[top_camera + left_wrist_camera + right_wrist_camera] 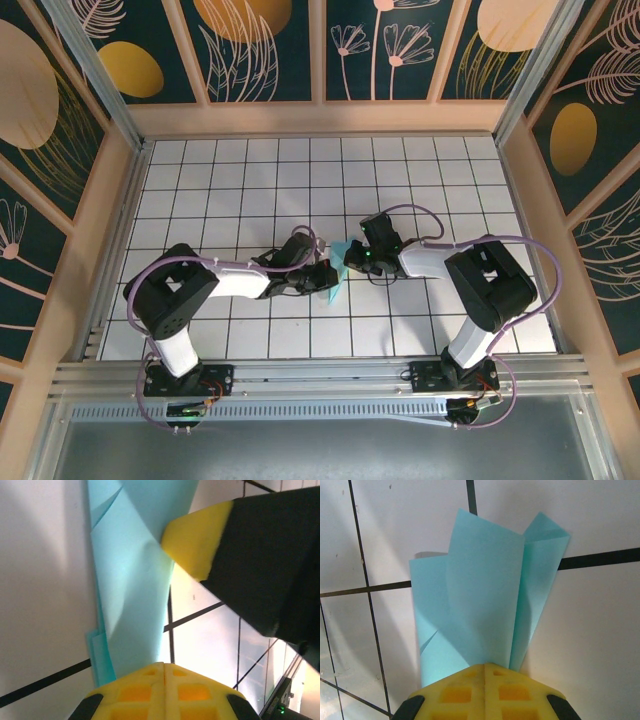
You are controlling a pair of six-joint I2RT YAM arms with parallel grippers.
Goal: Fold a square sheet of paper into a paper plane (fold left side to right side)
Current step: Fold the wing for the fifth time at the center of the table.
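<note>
The turquoise sheet of paper (336, 268) lies folded into several layers at the middle of the table, between my two grippers. From the right wrist, the paper (485, 590) fans up and out from my right gripper (487, 666), whose yellow fingers are shut on its near end. Seen from the left wrist, the paper (130, 580) runs as a long creased strip, and the right gripper's yellow fingertip (197, 540) puckers its edge. My left gripper (165, 666) is shut, its tip at the strip's near end; whether paper is pinched there is hidden. From above, the left gripper (322, 278) and right gripper (356, 258) nearly meet.
The white tiled table (250, 180) with black grid lines stretches out behind and to both sides of the arms. Wooden walls (320, 118) enclose it at the back and sides. A metal rail (320, 375) carries both arm bases at the near edge.
</note>
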